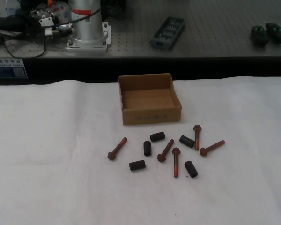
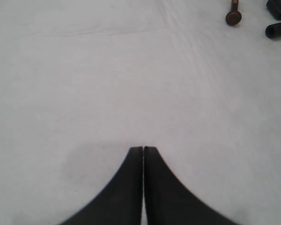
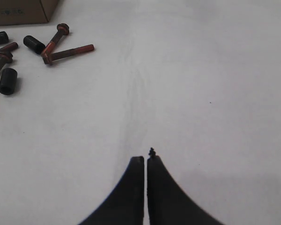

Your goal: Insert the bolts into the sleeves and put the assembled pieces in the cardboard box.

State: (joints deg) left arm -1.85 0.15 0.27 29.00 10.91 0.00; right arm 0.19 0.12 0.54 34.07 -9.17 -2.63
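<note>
Five bolts (image 1: 176, 162) are seen in the high view, rusty red-brown, each with a flanged head at one end of a slim shank. Five sleeves (image 1: 147, 148), short, dark and tube-like, are scattered among them. All ten pieces lie loose on their sides on a white cloth (image 1: 47, 140), and none of the bolts is seated in a sleeve. The cluster is found near the middle of the cloth, just on the near side of the cardboard box (image 1: 151, 116) and apart from it. One bolt is set a little off to the left of the rest, and another marks the right end of the group.

The box is plain brown, open at the top, with low walls and its inner floor in sight. It stands at the far edge of the cloth. Beyond that edge a dark strip and a grey perforated bench top (image 1: 215, 18) are seen, on which a silver column base (image 1: 86, 23), a black tray (image 1: 167, 32) and two dark green objects (image 1: 269, 33) are placed.

Wide stretches of plain cloth are left on both sides of the cluster and on its near side.

The left gripper (image 2: 144, 149) is held over plain cloth with its two black fingers pressed together, nothing between them. It is well apart from the pieces.

The right gripper (image 3: 145, 159) is likewise closed tip to tip over plain cloth, nothing pinched. The right end of the cluster and a corner of the box lie far off.
</note>
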